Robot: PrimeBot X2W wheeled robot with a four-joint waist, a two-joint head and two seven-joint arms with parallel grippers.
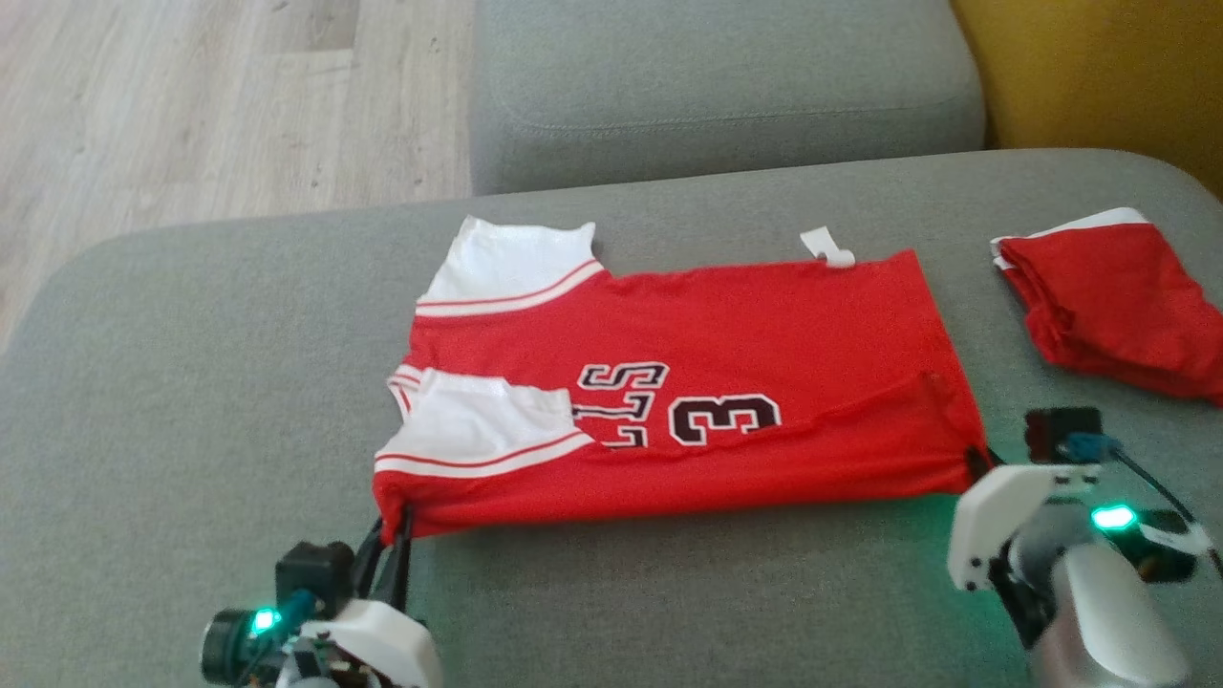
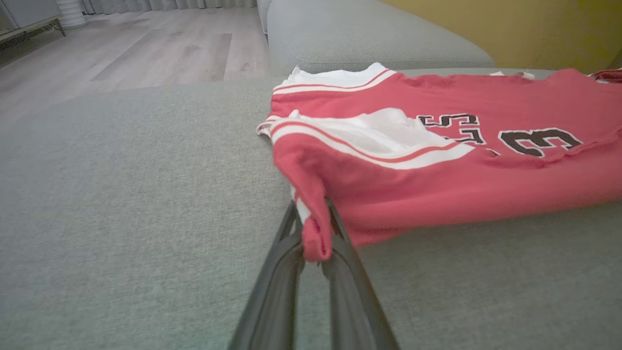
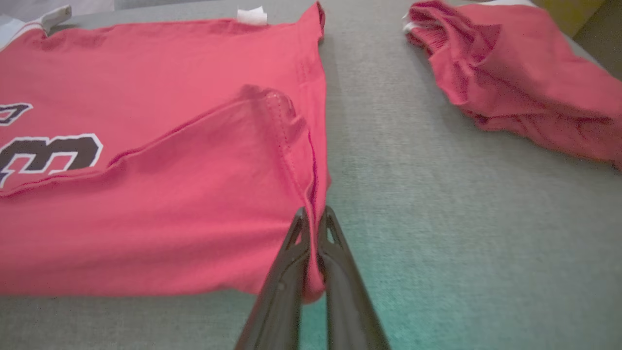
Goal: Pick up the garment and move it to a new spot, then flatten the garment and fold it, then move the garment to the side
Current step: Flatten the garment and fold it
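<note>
The garment (image 1: 726, 382) is a red jersey with white sleeves and a dark number, lying partly folded across the grey cushion. My left gripper (image 1: 392, 521) is shut on its near left corner, by the white-striped sleeve; the left wrist view has the garment (image 2: 437, 160) bunched between the dark fingers (image 2: 286, 257) of that gripper (image 2: 313, 214). My right gripper (image 1: 976, 459) is shut on the near right hem corner. In the right wrist view the garment (image 3: 170, 170) has its red edge pinched in that gripper (image 3: 316, 216).
A second red garment (image 1: 1118, 306) lies folded at the right edge of the cushion (image 1: 191, 382), also visible as a folded garment (image 3: 525, 82) in the right wrist view. Another grey cushion (image 1: 726, 86) sits behind, wooden floor (image 1: 220, 105) to the far left, and a yellow wall (image 1: 1108, 67) far right.
</note>
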